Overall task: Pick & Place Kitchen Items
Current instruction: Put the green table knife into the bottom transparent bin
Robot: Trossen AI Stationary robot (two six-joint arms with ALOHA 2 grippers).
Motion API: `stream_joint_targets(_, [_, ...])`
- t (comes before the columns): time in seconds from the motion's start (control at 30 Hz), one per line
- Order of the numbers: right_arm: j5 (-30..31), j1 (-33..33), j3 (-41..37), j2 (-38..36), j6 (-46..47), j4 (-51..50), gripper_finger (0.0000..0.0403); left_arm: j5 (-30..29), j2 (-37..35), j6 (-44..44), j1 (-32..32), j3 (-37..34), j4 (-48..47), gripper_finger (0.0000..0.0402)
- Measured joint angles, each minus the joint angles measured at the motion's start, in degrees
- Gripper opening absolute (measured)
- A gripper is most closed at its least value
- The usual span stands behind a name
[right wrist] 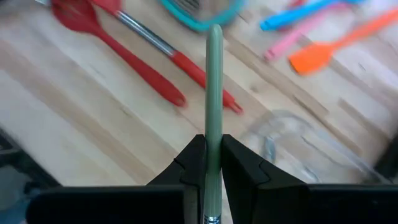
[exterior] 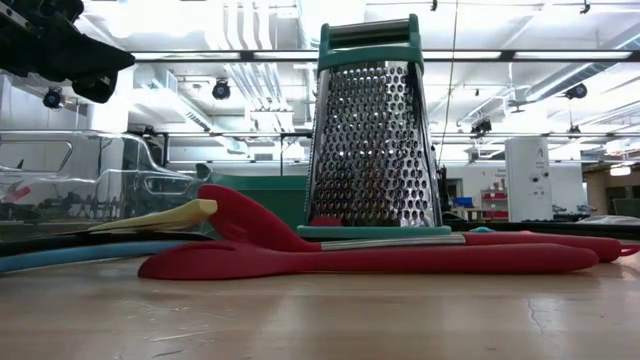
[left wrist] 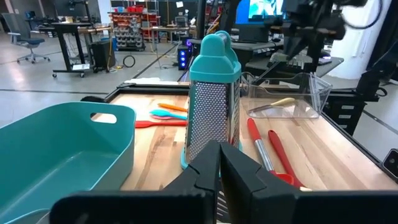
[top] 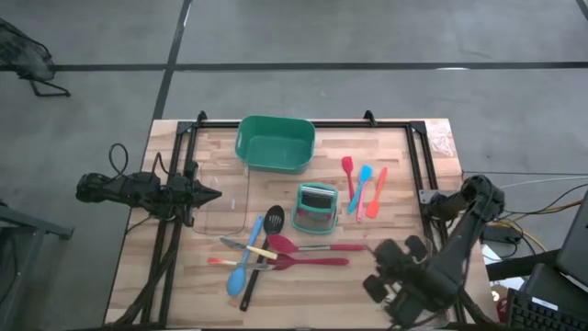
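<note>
Pale green utensil handle (right wrist: pixel 214 93) clamped between right fingers (right wrist: pixel 193 163), visible only wrist-side

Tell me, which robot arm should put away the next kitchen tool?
Probably the right. The right gripper is already shut on a pale green handle and hangs beside the red spoons. The left gripper is shut, holds nothing, and waits by the table's left edge.

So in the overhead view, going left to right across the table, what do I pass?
Left hand → blue spoon → grater → red spatula → blue spatula → orange spatula → right hand.
</note>
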Motion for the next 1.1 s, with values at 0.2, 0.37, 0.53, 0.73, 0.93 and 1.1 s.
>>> stream_joint_targets(0.2, [-3.13, 5.1, -9.13, -2.76, 9.84, 0.19, 0.0033, 0.01, 0.02, 0.0, -0.02, 0.0, -0.01, 0.0019])
stream_joint_targets(0.37, [-4.57, 7.03, -14.07, -2.73, 14.73, 1.43, 0.0033, 0.01, 0.02, -0.01, 0.0, -0.01, -0.07, 0.0019])
stream_joint_targets(0.53, [-5.9, 7.2, -18.49, -2.69, 14.96, 5.45, 0.0034, 0.0, 0.02, 0.0, 0.0, 0.0, -0.05, 0.0019])
stream_joint_targets(0.73, [-6.23, 7.2, -23.46, -2.66, 14.84, 10.85, 0.0034, -0.01, 0.02, 0.0, -0.01, 0.0, -0.05, 0.0019])
stream_joint_targets(0.93, [-7.58, 7.18, -27.35, -2.65, 14.79, 15.36, 0.0034, 0.0, 0.02, 0.0, -0.01, -0.01, -0.03, 0.0019])
stream_joint_targets(1.1, [-7.77, 7.18, -28.92, -2.6, 14.78, 17.58, 0.0035, 0.0, 0.02, 0.0, 0.0, -0.02, -0.03, 0.0019])
